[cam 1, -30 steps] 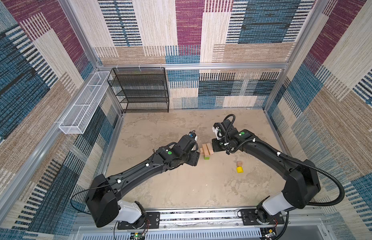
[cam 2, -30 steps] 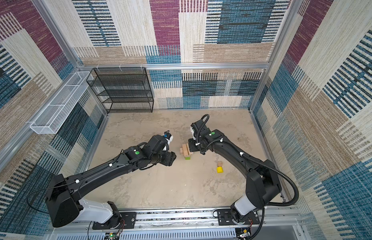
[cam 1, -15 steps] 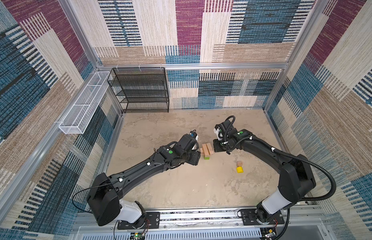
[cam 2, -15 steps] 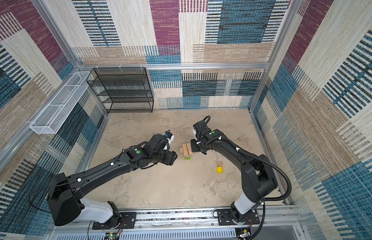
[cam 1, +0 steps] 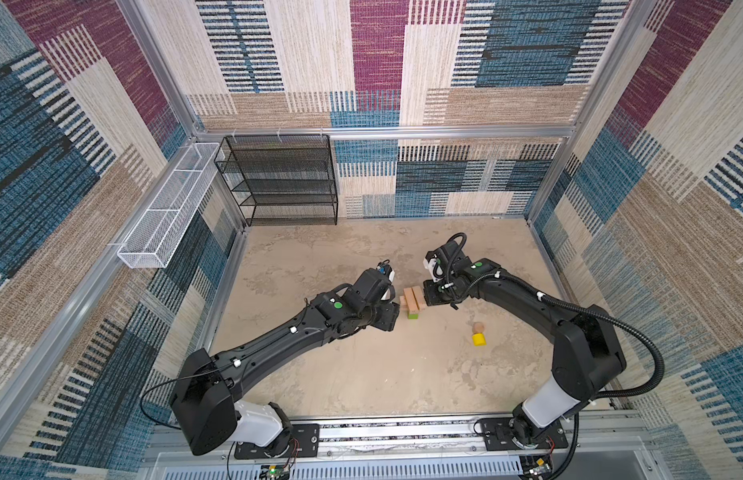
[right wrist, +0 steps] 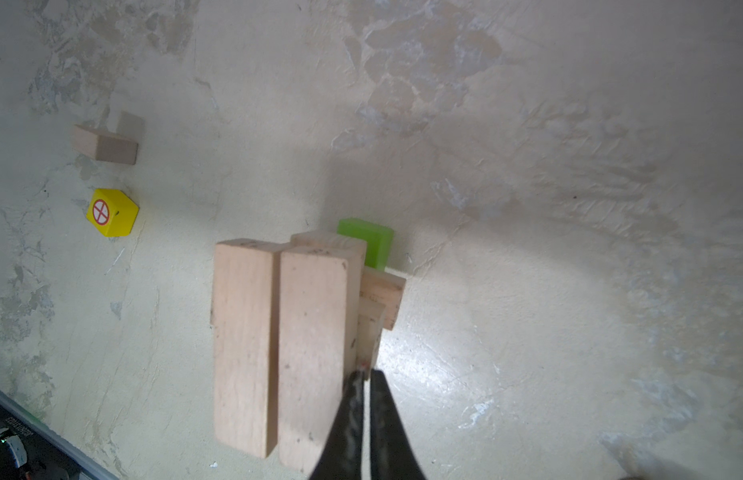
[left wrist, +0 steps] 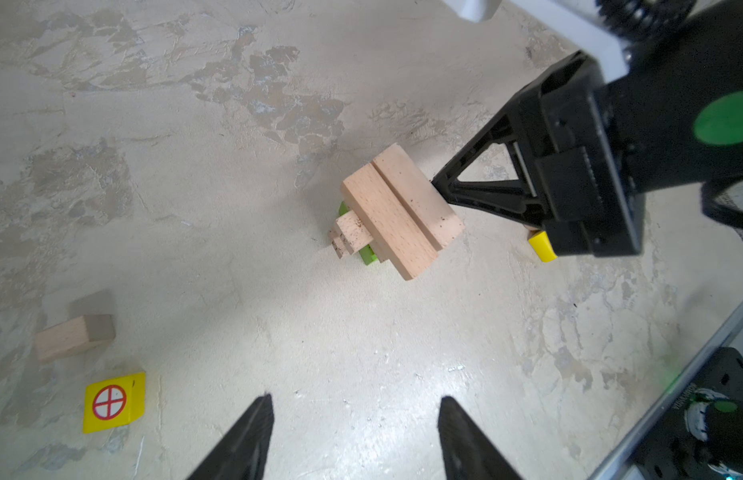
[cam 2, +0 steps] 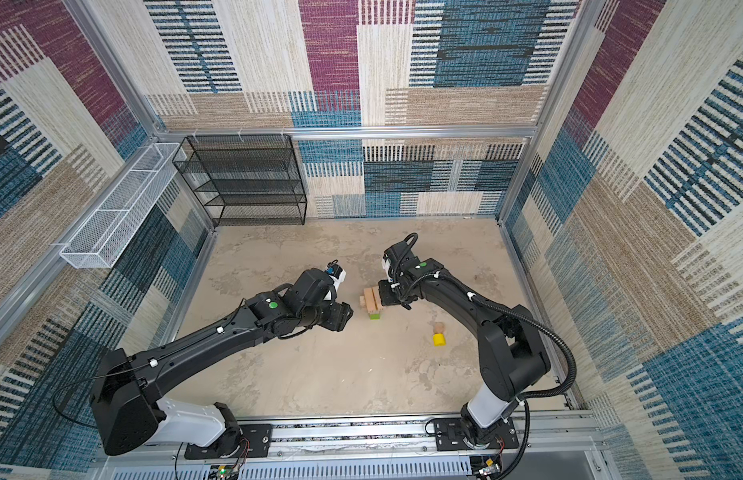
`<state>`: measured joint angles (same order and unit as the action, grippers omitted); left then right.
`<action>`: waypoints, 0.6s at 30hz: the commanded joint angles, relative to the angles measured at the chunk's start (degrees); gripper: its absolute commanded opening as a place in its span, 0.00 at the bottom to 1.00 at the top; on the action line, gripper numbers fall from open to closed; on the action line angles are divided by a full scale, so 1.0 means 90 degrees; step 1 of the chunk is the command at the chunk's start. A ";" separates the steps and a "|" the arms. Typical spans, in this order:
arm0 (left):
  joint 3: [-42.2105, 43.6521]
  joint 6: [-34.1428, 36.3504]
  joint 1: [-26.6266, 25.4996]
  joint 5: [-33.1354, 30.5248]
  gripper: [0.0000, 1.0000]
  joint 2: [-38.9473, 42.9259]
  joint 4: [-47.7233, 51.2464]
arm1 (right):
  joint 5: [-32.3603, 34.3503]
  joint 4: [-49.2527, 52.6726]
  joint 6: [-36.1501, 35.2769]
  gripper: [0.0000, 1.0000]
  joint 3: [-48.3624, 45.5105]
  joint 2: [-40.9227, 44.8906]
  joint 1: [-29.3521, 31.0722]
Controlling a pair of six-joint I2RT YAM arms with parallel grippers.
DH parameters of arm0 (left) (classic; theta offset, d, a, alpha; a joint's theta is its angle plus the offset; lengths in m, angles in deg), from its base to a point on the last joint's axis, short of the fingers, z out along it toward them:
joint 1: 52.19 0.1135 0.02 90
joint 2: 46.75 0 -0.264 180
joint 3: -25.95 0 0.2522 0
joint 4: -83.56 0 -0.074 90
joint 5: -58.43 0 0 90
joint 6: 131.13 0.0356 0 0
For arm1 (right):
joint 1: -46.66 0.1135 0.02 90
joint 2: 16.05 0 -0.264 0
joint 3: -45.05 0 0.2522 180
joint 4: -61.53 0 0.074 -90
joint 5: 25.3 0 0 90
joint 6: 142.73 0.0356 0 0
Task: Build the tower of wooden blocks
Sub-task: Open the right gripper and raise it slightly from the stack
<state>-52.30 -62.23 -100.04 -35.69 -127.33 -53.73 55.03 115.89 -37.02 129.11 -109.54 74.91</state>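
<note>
Right hand [right wrist: 363, 376] stays pinched shut at the tower [cam 1: 413, 297], seemingly touching.

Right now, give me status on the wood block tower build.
Left gripper open, empty. Right gripper shut, tip against the top tan wood bricks. Tower standing on green oblong block. Red-marked yellow cube lies apart.

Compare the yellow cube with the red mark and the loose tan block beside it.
The yellow cube is painted bright yellow; the tan block is bare wood. The yellow cube bears a red crossed circle; the tan block is unmarked. The yellow cube looks squarish, the tan block slightly longer. Both lie loose on the table, apart from the tower.
</note>
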 commanded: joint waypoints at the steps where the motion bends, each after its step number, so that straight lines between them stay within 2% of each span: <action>1: 0.0007 -0.0048 0.0011 0.0011 0.68 0.0042 -0.0008 | -0.0080 -0.0058 -0.0040 0.10 0.0069 -0.0022 0.0003; 18: -0.0012 -0.0048 0.0020 0.0018 0.68 0.0048 0.0016 | -0.0017 0.0032 -0.0116 0.10 0.0187 -0.0093 -0.0001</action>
<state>-52.30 -62.23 -99.95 -35.69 -127.31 -53.73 54.81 116.33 -37.68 130.33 -110.29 74.91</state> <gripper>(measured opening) 0.677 0.103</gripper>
